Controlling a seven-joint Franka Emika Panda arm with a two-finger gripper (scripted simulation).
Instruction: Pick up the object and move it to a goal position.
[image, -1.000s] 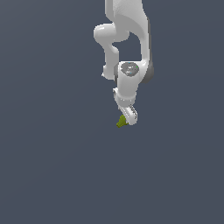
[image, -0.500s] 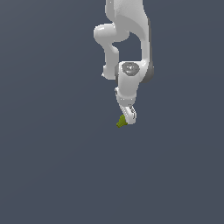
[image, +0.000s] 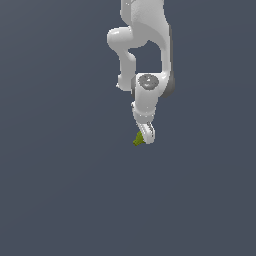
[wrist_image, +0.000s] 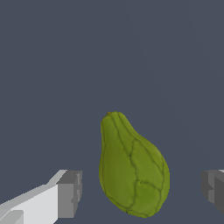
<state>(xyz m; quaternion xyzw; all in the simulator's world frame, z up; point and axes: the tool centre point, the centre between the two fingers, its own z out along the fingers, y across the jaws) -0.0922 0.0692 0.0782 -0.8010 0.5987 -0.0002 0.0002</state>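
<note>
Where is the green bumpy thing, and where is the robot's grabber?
green bumpy thing (wrist_image: 132, 168): wrist view, on the middle of its ridged skin.
green bumpy thing (image: 138, 139): exterior view, on its visible green edge.
grabber (wrist_image: 140, 190): wrist view, midway between its grey fingertips, which stand apart.

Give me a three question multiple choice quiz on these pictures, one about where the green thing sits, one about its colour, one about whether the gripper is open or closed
1. In the wrist view, where is the object?
A. between the two fingers
B. far from the gripper
C. on top of the arm

2. What colour is the object?
A. red
B. olive green
C. blue

3. How does the gripper stand?
A. shut on the object
B. open, with gaps either side
C. out of view

Answers: 1 A, a finger shows on each side of it. 2 B, its lumpy skin is yellow-green. 3 B, neither finger touches it.
</note>
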